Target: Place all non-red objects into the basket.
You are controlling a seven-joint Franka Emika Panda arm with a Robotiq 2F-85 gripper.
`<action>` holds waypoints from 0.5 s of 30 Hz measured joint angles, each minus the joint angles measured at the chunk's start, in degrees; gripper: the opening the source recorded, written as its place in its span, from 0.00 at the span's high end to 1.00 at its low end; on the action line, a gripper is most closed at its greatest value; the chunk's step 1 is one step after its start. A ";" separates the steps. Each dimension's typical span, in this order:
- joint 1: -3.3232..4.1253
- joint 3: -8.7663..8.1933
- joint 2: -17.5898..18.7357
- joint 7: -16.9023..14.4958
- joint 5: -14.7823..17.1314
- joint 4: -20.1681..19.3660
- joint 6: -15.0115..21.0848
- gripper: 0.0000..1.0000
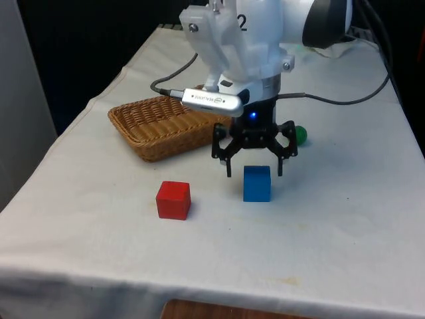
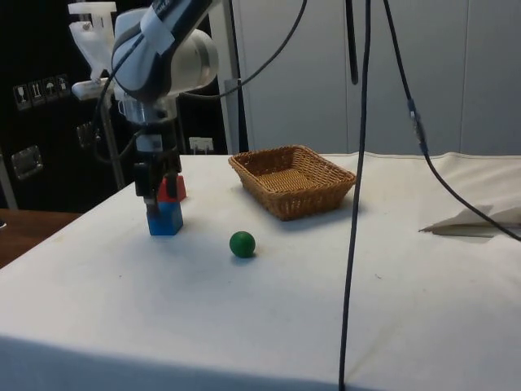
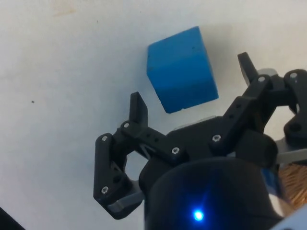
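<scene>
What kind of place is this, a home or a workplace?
Probably a robotics lab: a cloth-covered table holding only test props, namely a wicker basket, coloured cubes and a green ball, with cables hanging across the side view.

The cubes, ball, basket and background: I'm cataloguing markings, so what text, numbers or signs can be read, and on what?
Blue cube, red cube, green ball, basket: no text or sign.
White stickers on the dark cabinet, side view: symbols too small to read.
</scene>
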 measured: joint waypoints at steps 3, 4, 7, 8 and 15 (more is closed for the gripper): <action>0.00 0.00 0.40 -0.29 0.63 0.00 0.06 0.00; 0.06 0.06 0.63 -0.52 0.97 0.00 0.17 0.00; 0.00 0.06 1.72 -1.20 2.23 0.46 0.46 0.00; 0.00 0.06 2.18 -1.49 2.69 0.74 0.52 0.00; -0.06 -0.06 3.95 -2.06 3.90 2.35 0.63 0.02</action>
